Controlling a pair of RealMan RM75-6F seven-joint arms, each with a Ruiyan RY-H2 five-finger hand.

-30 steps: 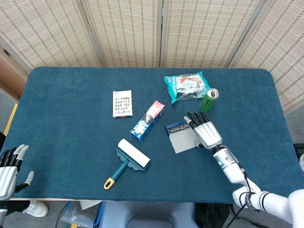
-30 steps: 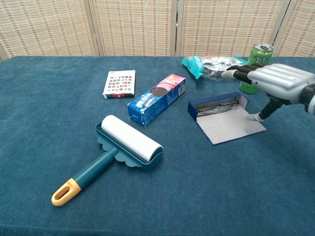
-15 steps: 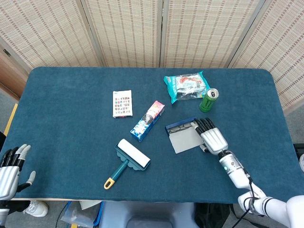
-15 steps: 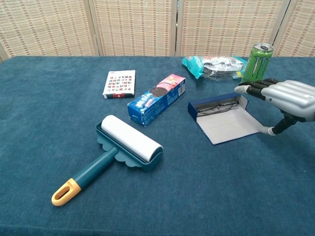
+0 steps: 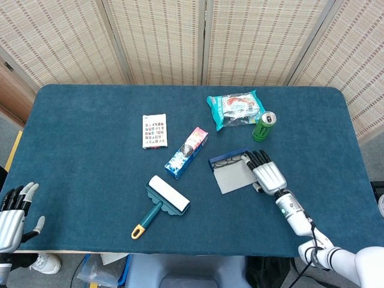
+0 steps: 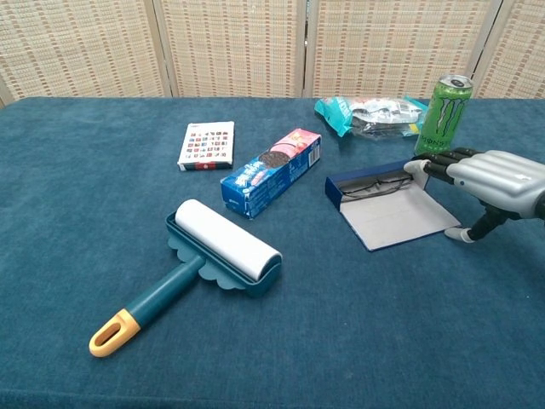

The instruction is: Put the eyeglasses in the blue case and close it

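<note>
The blue case (image 5: 230, 170) (image 6: 387, 201) lies open on the table right of centre, its grey lid flap spread flat toward me. The eyeglasses (image 5: 226, 161) (image 6: 375, 184) lie inside its blue tray. My right hand (image 5: 266, 173) (image 6: 487, 176) hovers at the case's right end with fingers stretched out and holding nothing; the fingertips (image 6: 423, 166) reach the tray's right corner and the thumb points down by the flap's edge. My left hand (image 5: 13, 213) hangs open off the table's near-left corner, far from the case.
A green can (image 5: 263, 126) (image 6: 444, 104) stands just behind my right hand, beside a teal snack bag (image 5: 234, 110). A cookie box (image 5: 186, 152), a card pack (image 5: 154, 130) and a lint roller (image 5: 161, 202) lie to the left of the case.
My right hand slid back from over the case to its right end and dropped lower, then crept slightly toward the tray's corner. The left hand barely moved.
</note>
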